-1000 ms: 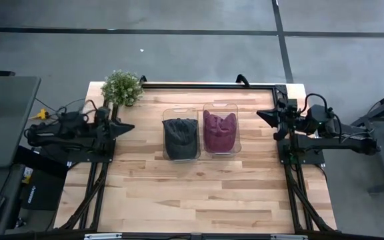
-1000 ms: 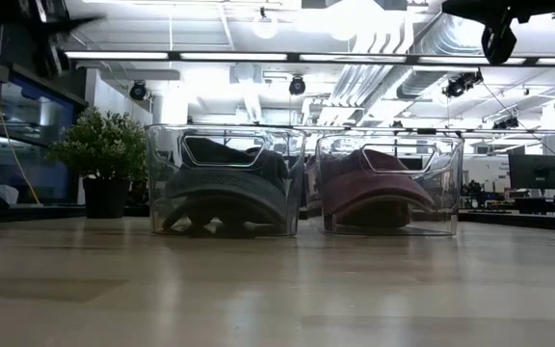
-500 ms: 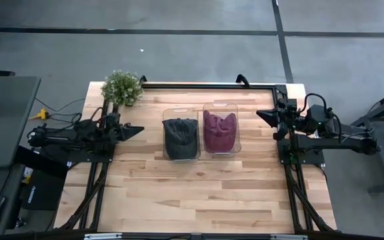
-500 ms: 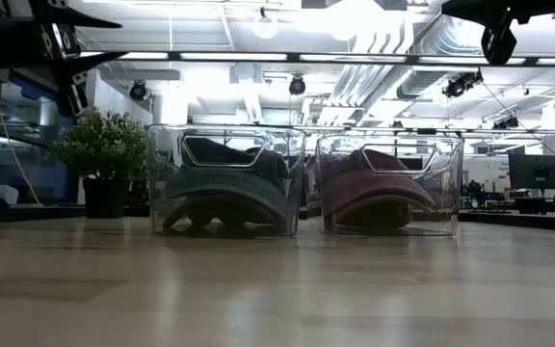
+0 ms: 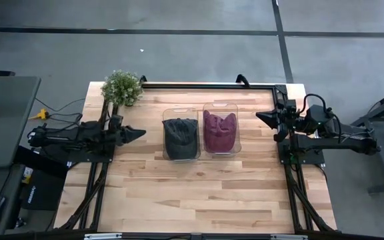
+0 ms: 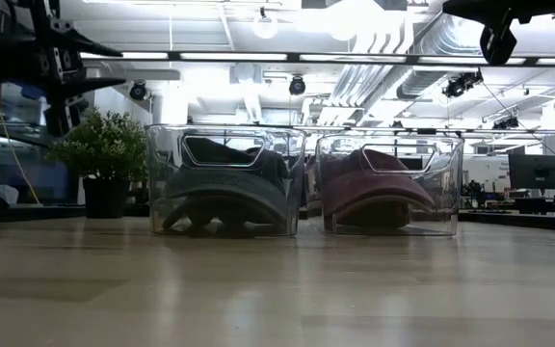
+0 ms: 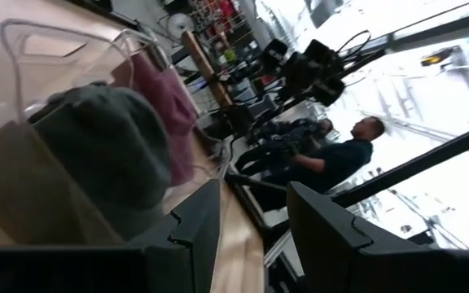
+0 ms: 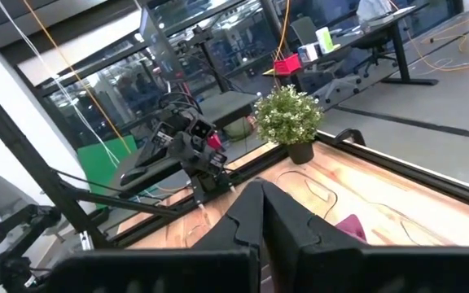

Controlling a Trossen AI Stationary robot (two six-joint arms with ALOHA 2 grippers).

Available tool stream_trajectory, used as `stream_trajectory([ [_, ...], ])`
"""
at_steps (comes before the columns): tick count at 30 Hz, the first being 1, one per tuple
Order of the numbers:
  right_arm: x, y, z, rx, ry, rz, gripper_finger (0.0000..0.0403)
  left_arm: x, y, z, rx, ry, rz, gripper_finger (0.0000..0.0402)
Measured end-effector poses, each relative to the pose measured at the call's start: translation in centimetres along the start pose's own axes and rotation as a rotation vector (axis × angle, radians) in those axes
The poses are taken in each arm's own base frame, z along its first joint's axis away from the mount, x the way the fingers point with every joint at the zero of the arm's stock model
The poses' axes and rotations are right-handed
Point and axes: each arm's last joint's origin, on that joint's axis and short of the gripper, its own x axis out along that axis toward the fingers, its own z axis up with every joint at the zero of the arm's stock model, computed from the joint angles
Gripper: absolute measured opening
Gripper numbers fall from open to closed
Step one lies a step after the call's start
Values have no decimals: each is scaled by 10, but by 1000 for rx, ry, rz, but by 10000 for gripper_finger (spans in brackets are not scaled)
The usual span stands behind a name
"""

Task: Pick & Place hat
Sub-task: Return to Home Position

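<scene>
Left gripper (image 5: 139, 133) – fingers spread, holding nothing, left of the bins | right gripper (image 5: 259, 115) – fingers pressed together, right of them | black cap (image 5: 181, 135) in left transparent bin (image 5: 181, 111) | red cap (image 5: 220, 130) in right transparent bin (image 5: 221, 105)

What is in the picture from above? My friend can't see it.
Two clear bins sit side by side on a table: the left bin holds a black cap, the right bin a red cap. The left gripper and right gripper hang at the table's edges, and a potted plant stands in one corner.
</scene>
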Motion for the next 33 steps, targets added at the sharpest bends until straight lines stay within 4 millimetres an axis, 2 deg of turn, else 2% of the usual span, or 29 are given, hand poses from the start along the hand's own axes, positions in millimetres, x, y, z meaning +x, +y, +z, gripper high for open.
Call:
stream_trajectory([
  [12, 0, 0, 0, 14, 1, 2, 0, 0, 6, -3, 13, 29, 65, 137],
  [19, 0, 1, 0, 15, 9, 20, 0, 6, 17, -12, -5, -8, -1, 137],
  [24, 1, 0, -1, -7, 12, 19, 0, 7, 20, -13, 15, -24, 47, 137],
  [28, 7, -5, -14, -60, 64, 1, 0, 7, 20, -14, -1, 1, 41, 137],
  [33, 16, -15, -40, -109, 125, 6, 0, 7, 20, -14, -24, 21, 31, 137],
])
